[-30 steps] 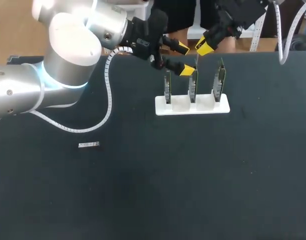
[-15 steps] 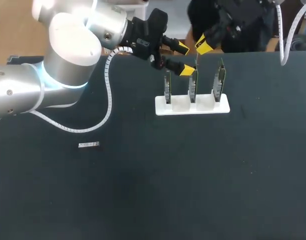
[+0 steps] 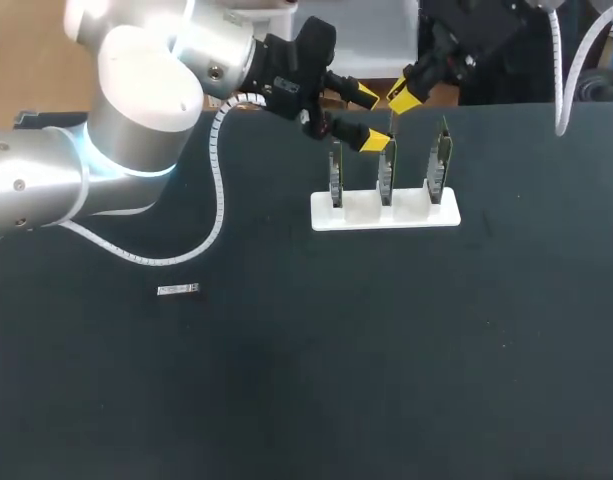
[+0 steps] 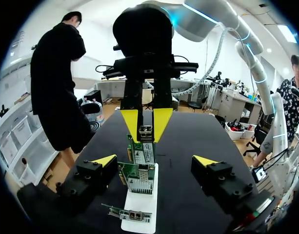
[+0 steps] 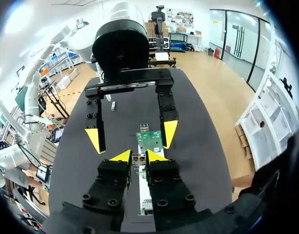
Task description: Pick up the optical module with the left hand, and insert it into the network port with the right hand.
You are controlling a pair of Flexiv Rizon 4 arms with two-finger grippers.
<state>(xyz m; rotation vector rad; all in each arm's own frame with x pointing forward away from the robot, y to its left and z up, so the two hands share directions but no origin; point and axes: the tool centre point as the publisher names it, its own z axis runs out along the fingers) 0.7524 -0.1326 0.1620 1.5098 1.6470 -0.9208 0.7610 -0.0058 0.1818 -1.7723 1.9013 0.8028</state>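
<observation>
While your right gripper (image 5: 138, 156) hangs at 12 o'clock of the white holder (image 3: 386, 217), its yellow fingers stand narrow and pinch the optical module (image 4: 146, 132) from two sides. Module: small and metallic, held just above the row of three green circuit boards (image 3: 386, 172) that stand on edge in the holder. Whether it touches a board cannot be told.

Your left gripper (image 3: 368, 118) sits at 11 o'clock of the holder, fingers spread wide and holding nothing. One tip lies close by the top of the middle board; the other lies toward 12 o'clock of the first, apart from the boards. From the left wrist, the boards line up between the spread fingers, with the right gripper and its module beyond them.

Holder: toward 1 o'clock of the dark table (image 3: 386, 380). A small silver bar (image 3: 178, 290) lies flat on the table at 8 o'clock of the holder, well apart from it; what it is cannot be told.
</observation>
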